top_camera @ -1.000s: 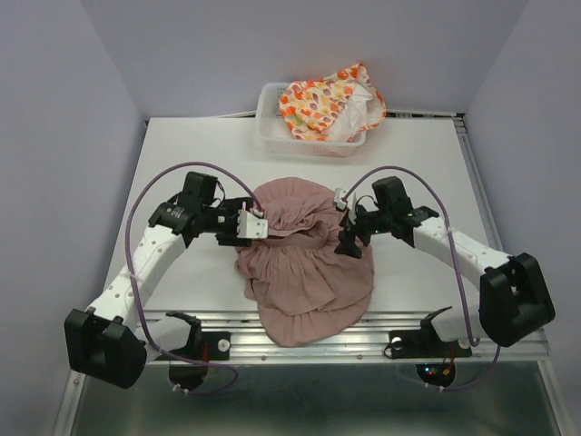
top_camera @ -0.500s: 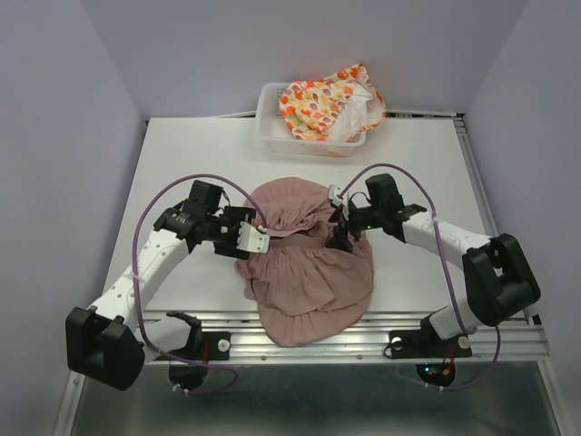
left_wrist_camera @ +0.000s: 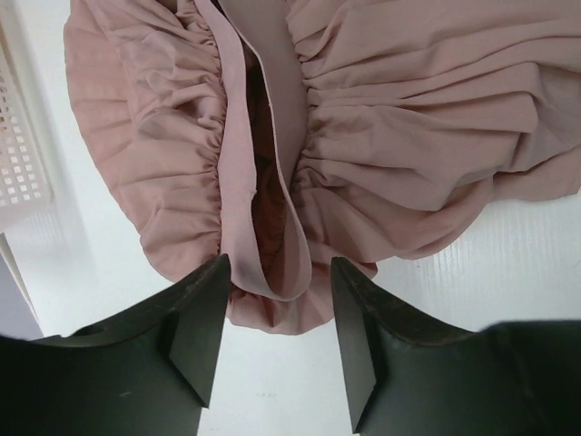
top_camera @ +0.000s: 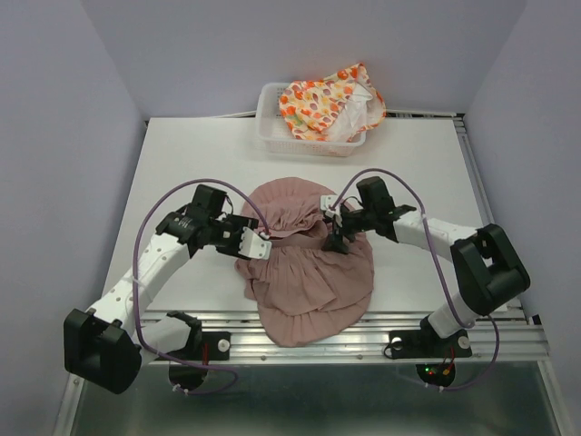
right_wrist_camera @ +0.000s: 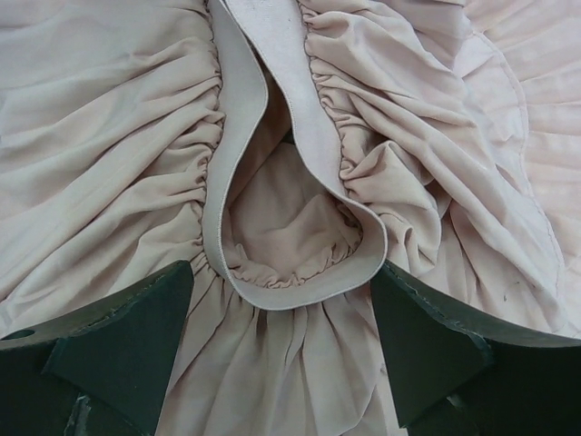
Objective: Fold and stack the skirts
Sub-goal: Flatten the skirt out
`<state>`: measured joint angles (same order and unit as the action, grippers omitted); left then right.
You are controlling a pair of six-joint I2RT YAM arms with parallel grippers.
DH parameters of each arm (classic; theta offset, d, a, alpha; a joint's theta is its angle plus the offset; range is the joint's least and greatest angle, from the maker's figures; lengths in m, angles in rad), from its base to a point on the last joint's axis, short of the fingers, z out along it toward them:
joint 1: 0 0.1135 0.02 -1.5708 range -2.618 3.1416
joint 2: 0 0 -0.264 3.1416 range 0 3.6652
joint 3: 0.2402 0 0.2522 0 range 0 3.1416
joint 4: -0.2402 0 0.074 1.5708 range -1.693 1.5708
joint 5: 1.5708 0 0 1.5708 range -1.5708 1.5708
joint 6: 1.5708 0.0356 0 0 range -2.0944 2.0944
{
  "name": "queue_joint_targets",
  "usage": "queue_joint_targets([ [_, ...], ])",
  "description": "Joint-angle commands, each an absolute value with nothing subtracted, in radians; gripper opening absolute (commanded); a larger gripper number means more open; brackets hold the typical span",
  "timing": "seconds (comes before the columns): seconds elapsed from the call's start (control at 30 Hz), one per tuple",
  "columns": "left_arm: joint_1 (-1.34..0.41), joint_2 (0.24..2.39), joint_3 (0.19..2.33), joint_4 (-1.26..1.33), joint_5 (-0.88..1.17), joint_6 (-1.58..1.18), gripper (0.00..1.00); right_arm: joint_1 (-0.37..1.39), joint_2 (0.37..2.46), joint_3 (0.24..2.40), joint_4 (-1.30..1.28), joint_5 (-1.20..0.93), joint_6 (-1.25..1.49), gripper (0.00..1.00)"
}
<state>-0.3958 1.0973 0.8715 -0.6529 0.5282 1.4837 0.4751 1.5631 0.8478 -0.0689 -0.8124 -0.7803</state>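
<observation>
Skirt in pink (top_camera: 309, 282) lies between left fingers (left_wrist_camera: 195, 336) and right fingers (right_wrist_camera: 118, 350), both wide — printed skirt (top_camera: 322, 104) fills basket (top_camera: 270, 123).

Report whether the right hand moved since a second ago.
Yes. The right hand slid left over the pink skirt, away from the right end of the basket toward its middle.

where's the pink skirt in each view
top external: pink skirt lies at picture centre.
left wrist: fills the upper part, one waistband end inside the open left gripper.
right wrist: fills nearly the whole frame.
shared landmark: the flat waistband, with one looped end in each wrist view.
</observation>
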Motion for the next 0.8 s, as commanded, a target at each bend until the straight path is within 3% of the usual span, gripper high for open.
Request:
queue_joint_targets([
  [0.0, -0.411, 1.094, 0.850, -0.632, 0.537, 1.480, 0.56, 0.492, 1.583, 0.900, -0.012, -0.821, -0.816, 0.83],
  [0.03, -0.413, 1.097, 0.848, -0.629, 0.535, 1.480, 0.54, 0.492, 1.586, 0.903, -0.011, -0.821, -0.815, 0.83],
  [0.23, -0.414, 1.121, 0.859, -0.632, 0.519, 1.474, 0.40, 0.502, 1.586, 0.914, 0.029, -0.818, -0.796, 0.57],
  [0.3, -0.414, 1.124, 0.861, -0.609, 0.511, 1.447, 0.30, 0.502, 1.577, 0.914, 0.028, -0.813, -0.796, 0.35],
  [0.33, -0.414, 1.127, 0.867, -0.600, 0.502, 1.431, 0.26, 0.502, 1.565, 0.916, 0.026, -0.802, -0.793, 0.12],
  [0.37, -0.414, 1.131, 0.871, -0.589, 0.494, 1.413, 0.22, 0.502, 1.560, 0.916, 0.025, -0.792, -0.789, 0.07],
  [0.4, -0.414, 1.135, 0.874, -0.565, 0.483, 1.367, 0.13, 0.502, 1.554, 0.917, 0.020, -0.776, -0.787, 0.04],
  [0.5, -0.399, 1.140, 0.905, -0.531, 0.466, 1.271, 0.00, 0.502, 1.525, 0.917, -0.027, -0.714, -0.805, 0.01],
  [0.63, -0.350, 1.137, 0.974, -0.476, 0.463, 1.142, 0.00, 0.463, 1.459, 0.933, -0.086, -0.632, -0.816, 0.01],
  [0.77, -0.292, 1.183, 1.078, -0.381, 0.454, 0.990, 0.00, 0.388, 1.475, 1.090, -0.149, -0.548, -0.810, 0.01],
])
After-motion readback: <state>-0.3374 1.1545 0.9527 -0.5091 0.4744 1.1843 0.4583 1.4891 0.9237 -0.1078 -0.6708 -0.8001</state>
